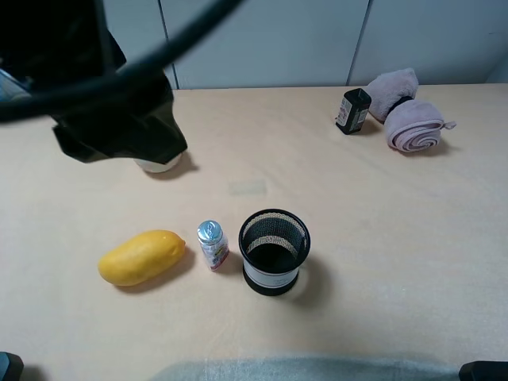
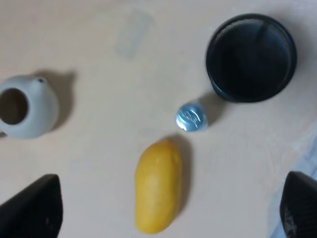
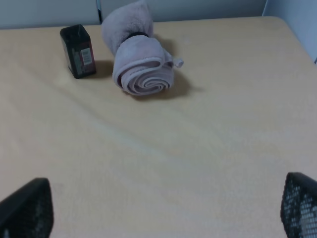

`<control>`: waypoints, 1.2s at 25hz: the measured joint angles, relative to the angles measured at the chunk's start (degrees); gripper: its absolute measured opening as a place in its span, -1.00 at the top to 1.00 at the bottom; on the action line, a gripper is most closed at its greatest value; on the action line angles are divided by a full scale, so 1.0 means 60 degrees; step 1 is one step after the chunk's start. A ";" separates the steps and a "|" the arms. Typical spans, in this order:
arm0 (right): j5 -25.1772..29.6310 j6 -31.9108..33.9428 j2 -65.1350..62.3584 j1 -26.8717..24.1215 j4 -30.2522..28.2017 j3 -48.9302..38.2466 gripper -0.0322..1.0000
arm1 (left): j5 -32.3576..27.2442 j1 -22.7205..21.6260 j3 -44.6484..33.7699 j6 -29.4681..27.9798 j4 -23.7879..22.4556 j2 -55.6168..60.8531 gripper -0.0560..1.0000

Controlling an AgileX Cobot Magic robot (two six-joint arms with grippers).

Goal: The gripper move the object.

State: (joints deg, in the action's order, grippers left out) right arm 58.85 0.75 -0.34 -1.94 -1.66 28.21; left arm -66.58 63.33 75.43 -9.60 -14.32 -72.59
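A pale tan tabletop (image 1: 381, 238) is filling the scene, with grey-white wall panels (image 1: 317, 40) standing along its far edge and a strip of greyish cloth (image 1: 302, 370) lying at its near edge; the black wire-mesh pen cup (image 1: 274, 251) is standing upright near the middle of the near half of the table, its white band showing low on its side. Just to the left of the pen cup a small silver-topped can (image 1: 212, 244) is standing close beside it without touching; farther left of the cup a yellow mango (image 1: 141, 256) is lying on its side; well beyond the mango, a white teapot (image 2: 25, 105) is sitting largely hidden in the high view under the dark bulk of the left arm (image 1: 111, 103) and its cable. Far from the cup, toward the back right, a small dark bottle (image 1: 352, 110) is standing beside a rolled pinkish towel (image 1: 409, 119). The left gripper (image 2: 168, 210) is hanging above the mango with its fingers spread wide and holding nothing; the right gripper (image 3: 163, 210) is likewise spread wide over bare table, well short of the towel; nothing is standing between the cup and either tool except the can.
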 joint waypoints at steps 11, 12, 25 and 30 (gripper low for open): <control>0.0000 0.0000 0.0000 0.0000 0.0000 0.0000 -0.40 | -0.0022 0.0000 -0.1027 -0.0427 -0.0210 0.2614 -0.75; 0.0000 0.0000 0.0000 0.0000 0.0000 0.0000 -0.40 | -0.0022 0.0000 -0.1259 -0.0427 -0.0210 0.2887 -0.75; 0.0000 0.0000 0.0000 0.0000 0.0000 0.0000 -0.40 | -0.0025 -0.0341 -0.3657 -0.0281 -0.0080 0.6665 -0.84; 0.0000 0.0000 0.0000 0.0000 0.0000 0.0000 -0.40 | -0.0025 -0.1880 -0.4481 -0.0193 0.0214 0.7566 -0.84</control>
State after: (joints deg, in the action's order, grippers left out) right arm 58.85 0.75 -0.34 -1.94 -1.66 28.21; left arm -66.73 52.05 48.55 -10.75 -13.04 -27.20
